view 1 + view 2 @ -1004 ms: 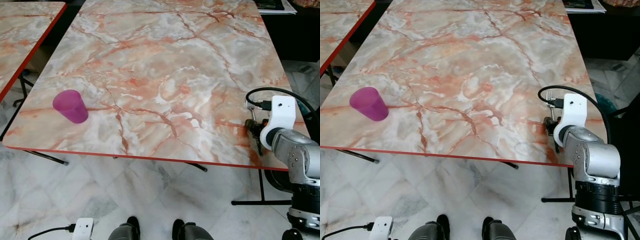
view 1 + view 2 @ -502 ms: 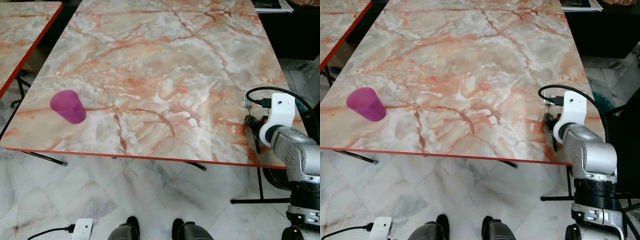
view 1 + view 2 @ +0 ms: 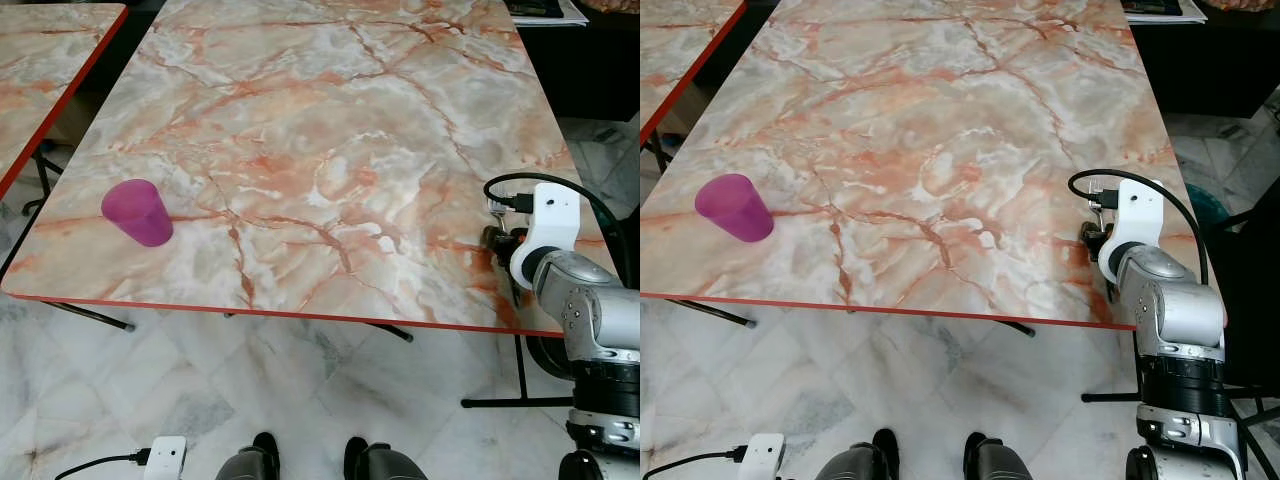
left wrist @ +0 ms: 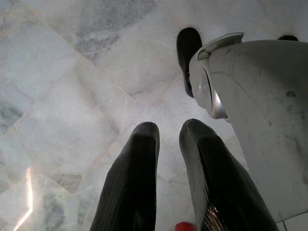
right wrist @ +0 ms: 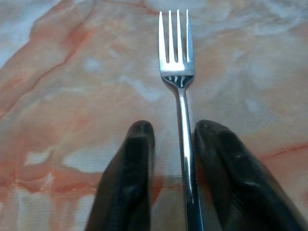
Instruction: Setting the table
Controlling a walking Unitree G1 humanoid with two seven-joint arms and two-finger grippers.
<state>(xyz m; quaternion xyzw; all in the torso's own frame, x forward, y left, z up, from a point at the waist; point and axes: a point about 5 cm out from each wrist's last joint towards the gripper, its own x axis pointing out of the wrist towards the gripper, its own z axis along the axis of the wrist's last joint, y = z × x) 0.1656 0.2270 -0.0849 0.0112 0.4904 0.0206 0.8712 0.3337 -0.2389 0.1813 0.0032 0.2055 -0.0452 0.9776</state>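
Observation:
A purple plastic cup (image 3: 137,212) stands upright near the front left corner of the marble table (image 3: 330,120). My right gripper (image 5: 173,130) is low over the table's right edge, just in from the front corner, also seen as the right gripper (image 3: 497,240) in the head view. A silver fork (image 5: 177,72) lies between its two fingers, tines pointing away; the handle runs close along one finger (image 5: 226,163) with a gap to the other. The fingers stand apart. My left gripper (image 4: 168,132) hangs idle above the floor, fingers close together.
A second marble table (image 3: 40,60) with a red edge stands to the left, across a narrow gap. Dark furniture (image 3: 590,60) sits at the back right. A black cable (image 3: 520,182) loops over my right wrist. Marble floor tiles (image 3: 300,390) and my feet (image 3: 265,462) lie below.
My right wrist has shifted slightly inward over the table's right edge. The cup stays where it was; the small shift of the whole picture comes from the camera.

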